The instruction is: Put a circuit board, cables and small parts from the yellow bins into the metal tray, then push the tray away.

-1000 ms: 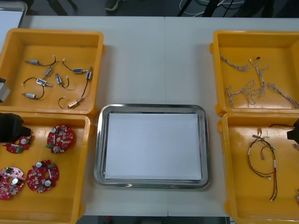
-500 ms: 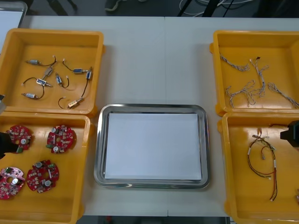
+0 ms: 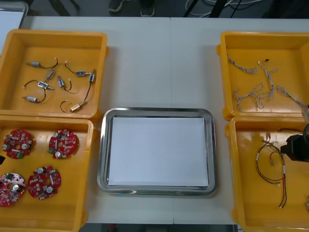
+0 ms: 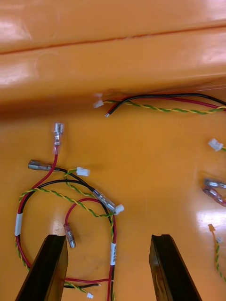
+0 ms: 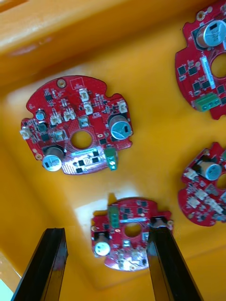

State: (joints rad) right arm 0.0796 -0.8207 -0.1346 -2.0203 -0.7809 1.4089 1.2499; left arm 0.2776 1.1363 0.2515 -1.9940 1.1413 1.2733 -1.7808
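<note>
In the left wrist view, a round red circuit board point(image 5: 128, 233) lies on the bin floor between the two fingers of the left gripper point(image 5: 106, 231). It sits closer to one finger point(image 5: 162, 256) than the other, and that finger's tip overlaps the board's edge. The fingers stand wide apart and grip nothing. A second board point(image 5: 77, 124) lies beyond the fingertips, and two more point(image 5: 207, 188) lie off to the side. The camera looks down on them at a slant. In the front view, all four boards sit in the near left bin point(image 3: 72, 208).

The right gripper point(image 4: 107, 240) hangs over the near right bin point(image 3: 246, 198), also spread open and empty. A tangle of red and yellow cables point(image 4: 104, 201) lies loose on the bin floor just ahead of and between its fingertips, with one red strand running down between the fingers. Another cable point(image 4: 165, 109) rests against the bin wall farther off. In the front view, this gripper appears as a dark shape at the right edge, just beside the tangle.

The tray point(image 3: 157, 112) sits between the bins, white inside, with nothing in it.
</note>
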